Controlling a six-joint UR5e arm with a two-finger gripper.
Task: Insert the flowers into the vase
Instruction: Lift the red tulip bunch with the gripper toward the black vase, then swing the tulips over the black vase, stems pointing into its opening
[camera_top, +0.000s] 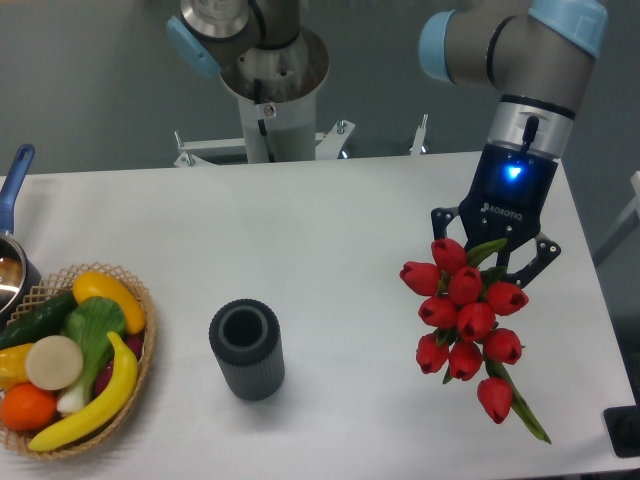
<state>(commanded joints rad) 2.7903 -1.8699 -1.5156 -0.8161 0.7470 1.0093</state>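
The flowers, a bunch of red tulip buds with green leaves, hang at the right of the table. A green leaf trails down to the lower right. My gripper comes down from above right behind the top of the bunch. Its jaws stand wide on either side and appear closed around the bunch, but the buds hide the fingertips. The vase, a small dark grey ribbed cylinder, stands upright left of centre with its round opening facing up. It is well apart from the flowers and the gripper.
A wicker basket with banana, orange and other produce sits at the front left. A pot with a blue handle is at the left edge. The robot base stands behind the table. A dark object lies at the front right corner.
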